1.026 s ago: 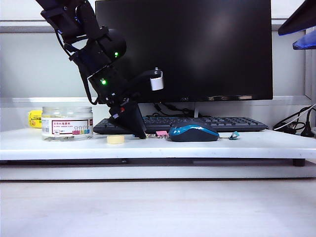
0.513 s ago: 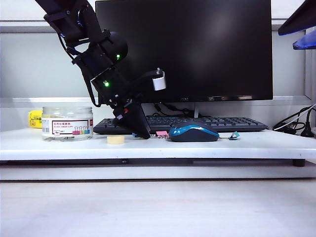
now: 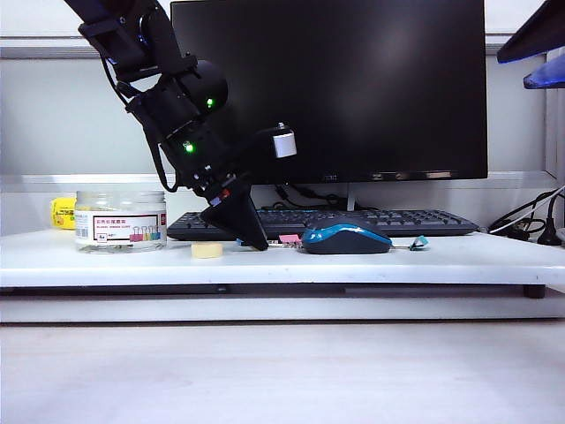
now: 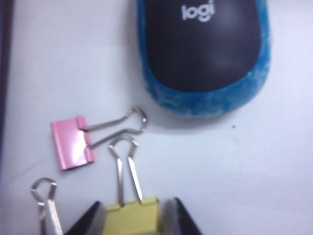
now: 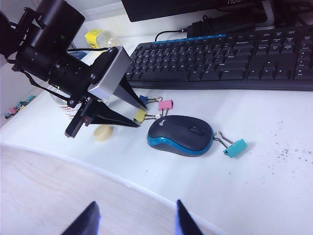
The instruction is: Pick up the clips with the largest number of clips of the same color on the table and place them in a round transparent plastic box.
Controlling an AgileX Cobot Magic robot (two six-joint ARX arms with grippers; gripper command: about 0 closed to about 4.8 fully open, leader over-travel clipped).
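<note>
A yellow clip (image 4: 132, 215) lies on the white table (image 4: 254, 161), its silver handles pointing toward the mouse. My left gripper (image 4: 135, 210) is down at the table, one black finger close on each side of the clip's body; a thin blurred gap remains, so it is open. The exterior view has this gripper (image 3: 259, 243) between the tape roll and the mouse. The round transparent plastic box (image 3: 120, 220) stands at the left. My right gripper (image 5: 135, 208) hangs open and empty, high above the table's front edge.
A pink clip (image 4: 72, 143) and another clip's wire handle (image 4: 46, 200) lie next to the yellow one. A blue mouse (image 3: 346, 238), a teal clip (image 3: 418, 241), a pale tape roll (image 3: 207, 250), a keyboard (image 3: 388, 221) and a monitor (image 3: 353, 88) share the table.
My left gripper has shifted slightly right along the table toward the mouse and tilted a little. The right gripper has not moved.
</note>
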